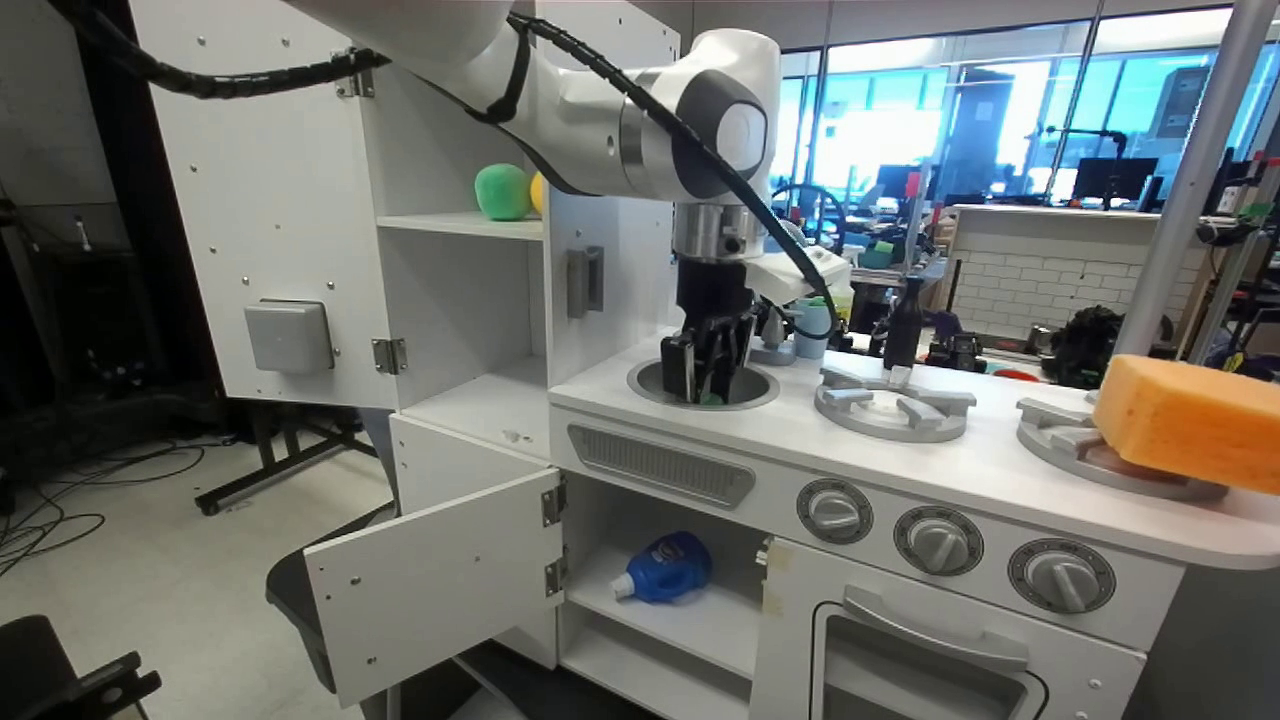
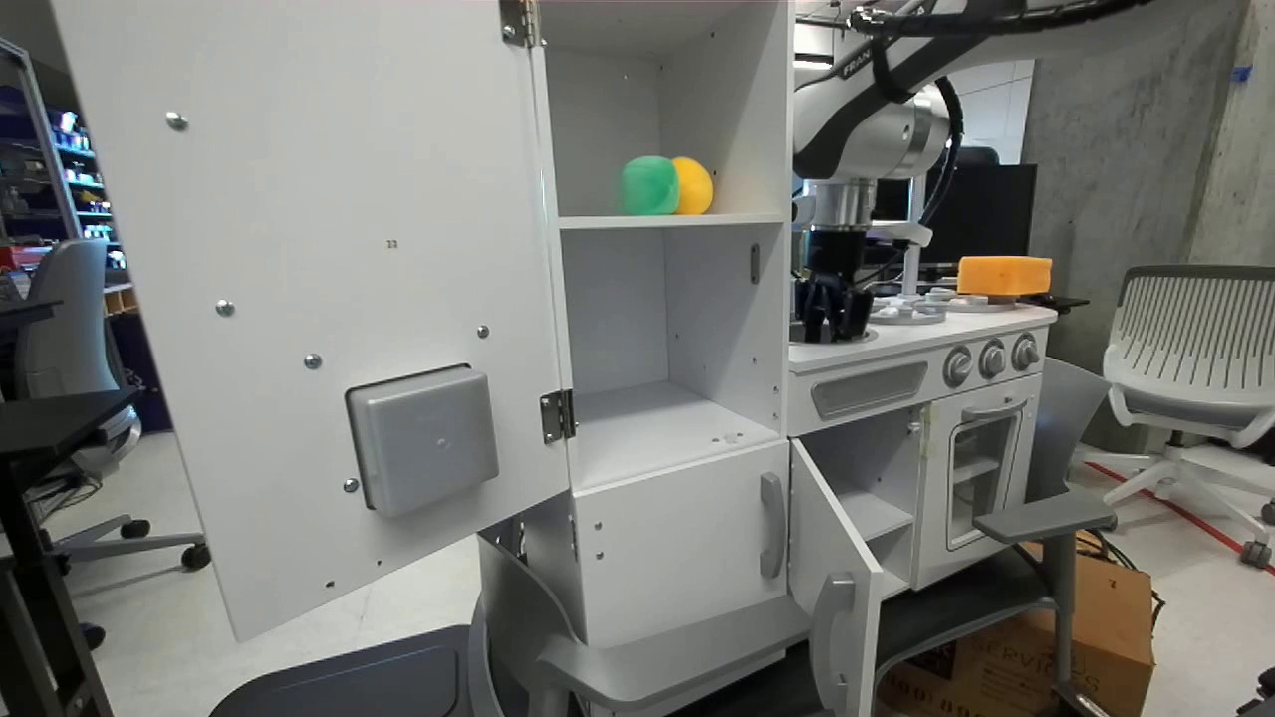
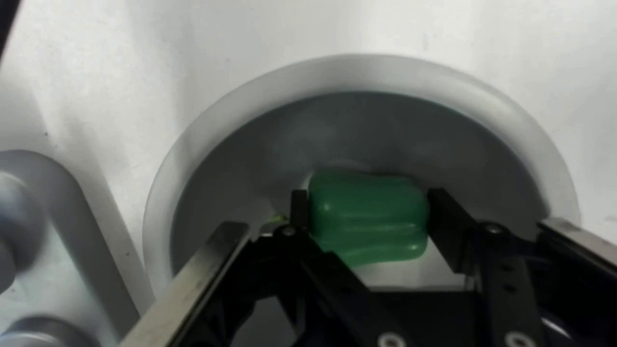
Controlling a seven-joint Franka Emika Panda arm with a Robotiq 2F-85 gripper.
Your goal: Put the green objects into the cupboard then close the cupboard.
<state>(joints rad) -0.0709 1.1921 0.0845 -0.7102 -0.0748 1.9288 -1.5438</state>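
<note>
A black end effector (image 3: pixel 368 211) pinches a glossy green block (image 3: pixel 368 219) beside the tall, white, open cupboard (image 2: pixel 719 319); a rounded green toy (image 2: pixel 647 186) sits inside.

The arm (image 1: pixel 580 125) bends down to an upright wrist (image 1: pixel 712 232), jaws pointing downward, clamped partway.

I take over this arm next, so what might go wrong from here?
The glossy green piece in the gripper might slip out during lifting. It could also snag on the sink rim. At the cupboard, placing it on the shelf may knock off the rounded green toy or the yellow ball beside it.
</note>
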